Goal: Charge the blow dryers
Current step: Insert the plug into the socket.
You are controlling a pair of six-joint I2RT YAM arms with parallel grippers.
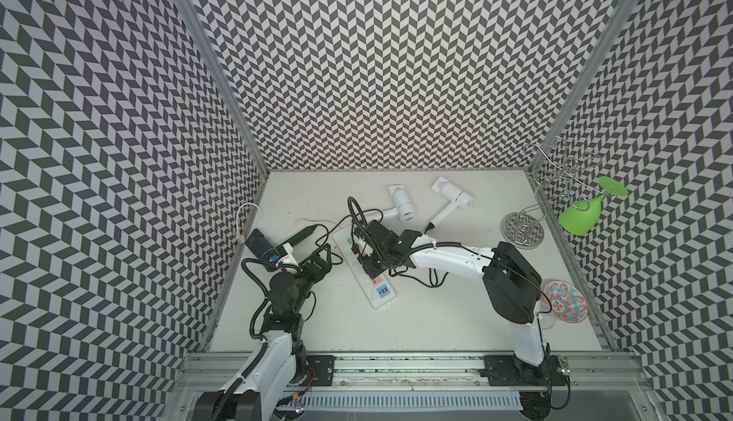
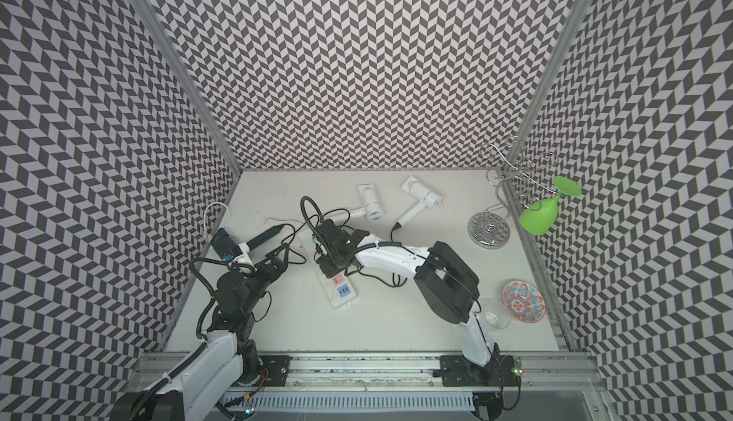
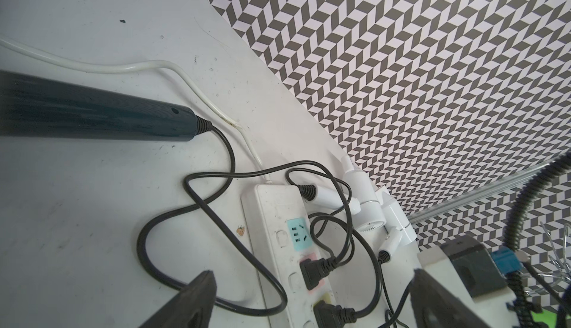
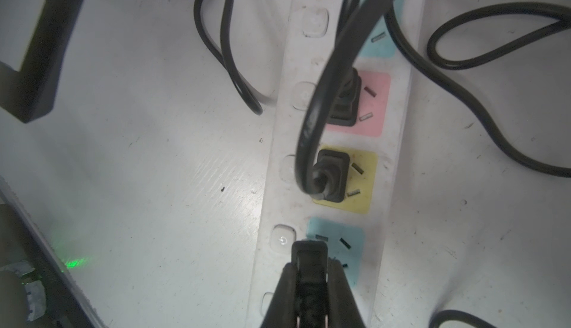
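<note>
far left of the worktop: dark blow dryer lies flat near the left wall, black cord trailing toward the power strip. left gripper sits between that dryer and the strip, jaws wide, holding nothing. middle: the strip lies diagonal. right gripper is over it, pinched narrow on a black plug set at the blue socket. two more plugs sit in the pink socket and yellow socket. behind the strip, right of centre: white blow dryer and second white blow dryer, both lying down, apart from each other, cords running back to the strip.

step in hand: looks like the third and last plug going in. can't tell if its pins are fully home. next move likely calls for a straight push down with the plug square to the slots. then open the jaws and lift clear without snagging the cord looped above the yellow socket. the free left gripper could steady the strip if it slides.

counts: blow dryers 3 (1 dark, 2 white). plugs 3 (2 in, 1 gripped). power strip 1. far right: wire rack 1, green glass 1 hung on it, patterned plate 1, clear glass 1.
</note>
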